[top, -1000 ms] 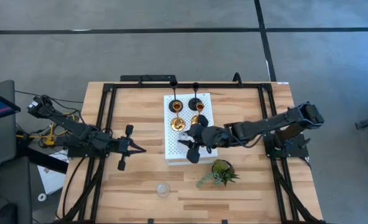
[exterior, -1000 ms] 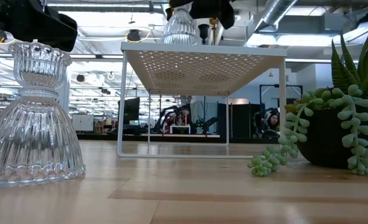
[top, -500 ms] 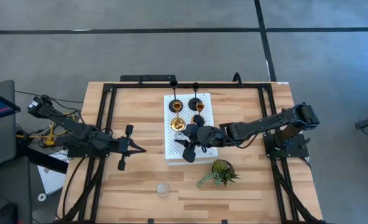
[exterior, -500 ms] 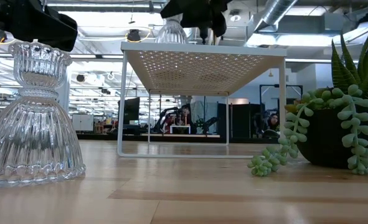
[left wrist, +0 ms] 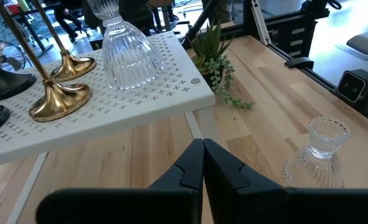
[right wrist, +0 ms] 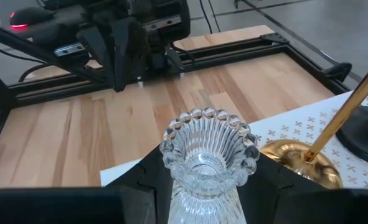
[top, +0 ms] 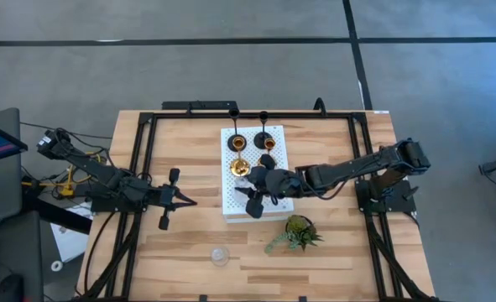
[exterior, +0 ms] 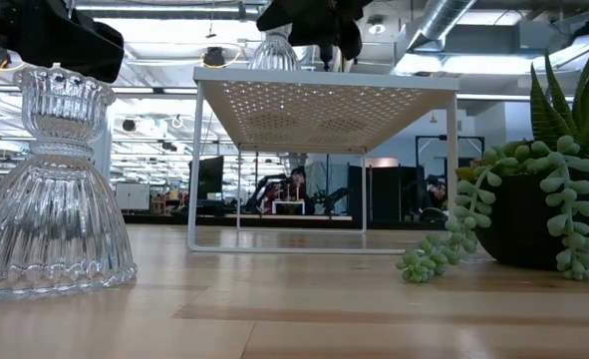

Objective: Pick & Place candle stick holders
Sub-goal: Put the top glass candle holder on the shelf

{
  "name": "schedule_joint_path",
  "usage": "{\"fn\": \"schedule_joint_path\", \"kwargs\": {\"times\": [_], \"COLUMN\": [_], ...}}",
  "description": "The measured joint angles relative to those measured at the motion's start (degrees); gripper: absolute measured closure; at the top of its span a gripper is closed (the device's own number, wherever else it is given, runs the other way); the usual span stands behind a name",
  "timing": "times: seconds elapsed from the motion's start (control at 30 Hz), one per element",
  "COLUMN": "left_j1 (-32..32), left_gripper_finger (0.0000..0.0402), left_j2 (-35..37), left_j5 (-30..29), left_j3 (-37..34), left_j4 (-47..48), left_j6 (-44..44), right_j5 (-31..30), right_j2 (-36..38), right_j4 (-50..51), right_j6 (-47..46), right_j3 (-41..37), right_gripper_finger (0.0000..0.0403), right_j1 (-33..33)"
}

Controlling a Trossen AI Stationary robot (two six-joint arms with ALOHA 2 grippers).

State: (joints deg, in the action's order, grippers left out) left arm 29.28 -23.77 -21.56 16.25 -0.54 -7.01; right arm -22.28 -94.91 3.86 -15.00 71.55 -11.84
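Fingers [right wrist: 268, 180] of the right gripper [right wrist: 205, 186] grasp a clear glass holder [right wrist: 207, 158] on the white board [top: 231, 201]; left gripper [left wrist: 202, 163] fingers sit clenched over the desk [top: 189, 243].

Grey tiled floor [top: 231, 67] with dark seams, exposed ceiling ducts [exterior: 443, 20], bright office beyond

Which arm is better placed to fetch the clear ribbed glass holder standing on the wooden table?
Left. Its shut end effector faces that clear ribbed glass holder, while the right end effector grips another glass holder on the white perforated board.
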Motion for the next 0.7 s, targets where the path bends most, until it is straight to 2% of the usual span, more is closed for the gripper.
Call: {"fn": "schedule_joint_path", "kwargs": {"times": [0.7], "left_j1": [0.0], "left_gripper_finger": [0.0392], "left_j2": [0.0], "left_j5": [0.0], "left_j3": [0.0], "left_j4": [0.0], "left_j6": [0.0], "right_j5": [-0.2], "right_j2": [0.0], "right_j4": [-0.1], "right_j6": [-3.1], "right_j3": [-0.4], "right_gripper_finger": [0.0277], "right_j1": [0.2]}}
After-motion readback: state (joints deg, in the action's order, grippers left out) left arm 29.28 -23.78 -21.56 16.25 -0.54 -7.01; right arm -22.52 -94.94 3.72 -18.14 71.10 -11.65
